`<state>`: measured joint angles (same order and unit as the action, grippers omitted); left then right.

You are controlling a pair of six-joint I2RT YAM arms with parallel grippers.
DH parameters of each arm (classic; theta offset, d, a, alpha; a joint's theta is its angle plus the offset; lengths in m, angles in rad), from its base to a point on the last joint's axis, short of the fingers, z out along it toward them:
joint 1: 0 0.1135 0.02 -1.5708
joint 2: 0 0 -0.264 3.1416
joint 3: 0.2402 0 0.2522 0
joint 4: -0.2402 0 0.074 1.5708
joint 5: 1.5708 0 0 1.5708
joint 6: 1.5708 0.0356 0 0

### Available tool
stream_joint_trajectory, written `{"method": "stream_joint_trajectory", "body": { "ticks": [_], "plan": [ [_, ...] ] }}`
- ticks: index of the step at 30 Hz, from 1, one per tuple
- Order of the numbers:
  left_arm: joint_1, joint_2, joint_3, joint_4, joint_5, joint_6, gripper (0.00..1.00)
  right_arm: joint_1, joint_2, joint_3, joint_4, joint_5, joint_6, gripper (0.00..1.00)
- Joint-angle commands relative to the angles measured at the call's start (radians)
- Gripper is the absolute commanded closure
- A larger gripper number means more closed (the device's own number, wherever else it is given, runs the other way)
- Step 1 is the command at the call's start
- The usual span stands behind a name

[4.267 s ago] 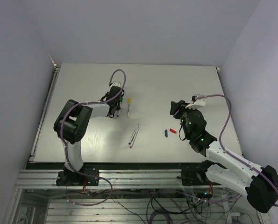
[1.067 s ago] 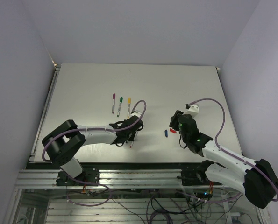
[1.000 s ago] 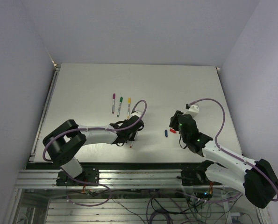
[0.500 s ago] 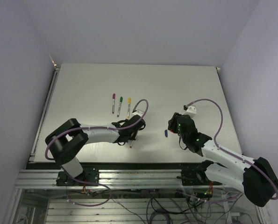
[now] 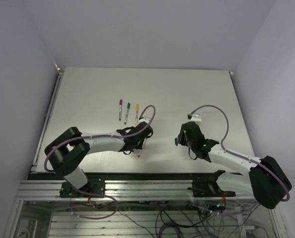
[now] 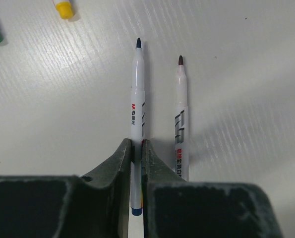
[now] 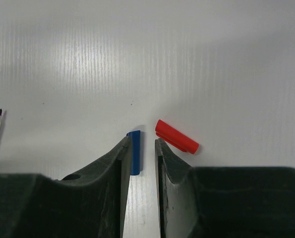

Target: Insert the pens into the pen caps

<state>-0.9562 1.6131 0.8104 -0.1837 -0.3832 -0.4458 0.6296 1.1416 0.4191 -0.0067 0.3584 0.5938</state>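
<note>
Pen (image 6: pixel 137 99) in left hand (image 6: pixel 137 145), cap (image 7: pixel 134 152) loose

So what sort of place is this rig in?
Probably a lab robot cell: a plain white table boxed in by blank walls, with an aluminium frame and loose cables at its near edge.

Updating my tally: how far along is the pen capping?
Done, apparently: purple pen, green pen and yellow pen lie capped. In hand: left gripper shut on the blue pen; right gripper, jaws nearing the blue cap, not gripping yet. Left: joining those, then red pen and red cap.
</note>
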Motion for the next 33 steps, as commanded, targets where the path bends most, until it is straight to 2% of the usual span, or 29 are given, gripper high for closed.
{"method": "stream_joint_trajectory", "body": {
  "ticks": [1,16,33],
  "plan": [
    [-0.002,-0.053,0.021,-0.03,-0.023,0.0,0.93,0.001,0.004,0.023,0.006,-0.036,-0.019,0.75],
    [-0.001,-0.164,0.036,-0.001,-0.009,0.033,0.93,0.001,0.08,0.023,0.051,-0.092,-0.029,0.75],
    [-0.002,-0.173,0.031,0.026,0.016,0.041,0.93,0.001,0.178,0.054,0.063,-0.107,-0.028,0.76]
  ]
}}
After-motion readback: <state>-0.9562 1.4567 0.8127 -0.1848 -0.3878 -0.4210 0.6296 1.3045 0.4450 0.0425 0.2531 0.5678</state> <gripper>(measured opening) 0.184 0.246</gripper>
